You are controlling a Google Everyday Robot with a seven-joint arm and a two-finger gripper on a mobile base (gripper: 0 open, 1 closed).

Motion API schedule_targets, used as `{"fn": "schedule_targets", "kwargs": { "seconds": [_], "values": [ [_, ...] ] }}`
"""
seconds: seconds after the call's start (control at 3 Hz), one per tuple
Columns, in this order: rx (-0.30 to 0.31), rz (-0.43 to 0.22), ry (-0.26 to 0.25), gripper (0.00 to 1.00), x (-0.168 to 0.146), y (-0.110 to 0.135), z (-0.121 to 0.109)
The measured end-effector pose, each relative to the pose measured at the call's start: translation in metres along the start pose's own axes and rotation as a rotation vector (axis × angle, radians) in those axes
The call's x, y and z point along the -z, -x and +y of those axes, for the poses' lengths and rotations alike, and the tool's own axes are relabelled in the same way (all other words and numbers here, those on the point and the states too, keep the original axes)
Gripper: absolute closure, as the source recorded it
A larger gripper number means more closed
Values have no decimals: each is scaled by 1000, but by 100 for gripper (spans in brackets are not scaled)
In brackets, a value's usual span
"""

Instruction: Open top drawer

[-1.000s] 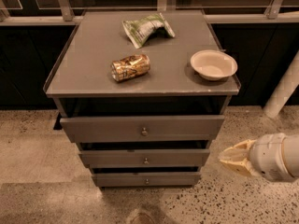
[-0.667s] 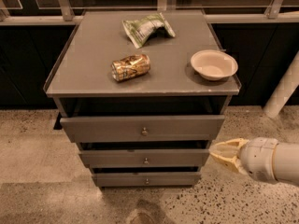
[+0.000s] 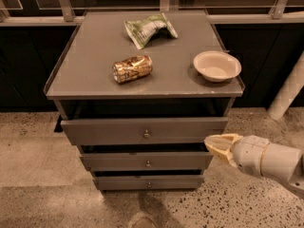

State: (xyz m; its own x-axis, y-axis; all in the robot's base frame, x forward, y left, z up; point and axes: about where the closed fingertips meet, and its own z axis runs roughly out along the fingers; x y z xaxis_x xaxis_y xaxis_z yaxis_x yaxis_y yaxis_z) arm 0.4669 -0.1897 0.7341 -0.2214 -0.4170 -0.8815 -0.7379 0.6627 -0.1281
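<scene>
The top drawer (image 3: 109, 131) is the widest grey front under the cabinet top, with a small round metal knob (image 3: 146, 134) at its centre. It stands slightly out from the cabinet body. My gripper (image 3: 214, 145) comes in from the right on a white arm, its cream fingertips beside the right end of the top drawer, level with the gap below it. It is well to the right of the knob and holds nothing.
Two narrower drawers (image 3: 147, 162) sit below. On the cabinet top (image 3: 90, 56) lie a crumpled can (image 3: 132, 69), a green snack bag (image 3: 149, 28) and a beige bowl (image 3: 216, 65). A white post (image 3: 287, 90) stands at right. Speckled floor lies in front.
My gripper has moved left, from out at the right toward the right end of the drawers. The drawers and the things on top have not moved.
</scene>
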Motion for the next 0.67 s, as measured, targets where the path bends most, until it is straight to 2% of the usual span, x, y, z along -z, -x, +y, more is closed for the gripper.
{"fn": "schedule_targets", "kwargs": {
  "seconds": [0.33,0.67],
  "values": [
    [-5,0,-19,100,-12,-5,-3],
    [-9,-13,-37,100,-42,-14,-15]
  ]
}}
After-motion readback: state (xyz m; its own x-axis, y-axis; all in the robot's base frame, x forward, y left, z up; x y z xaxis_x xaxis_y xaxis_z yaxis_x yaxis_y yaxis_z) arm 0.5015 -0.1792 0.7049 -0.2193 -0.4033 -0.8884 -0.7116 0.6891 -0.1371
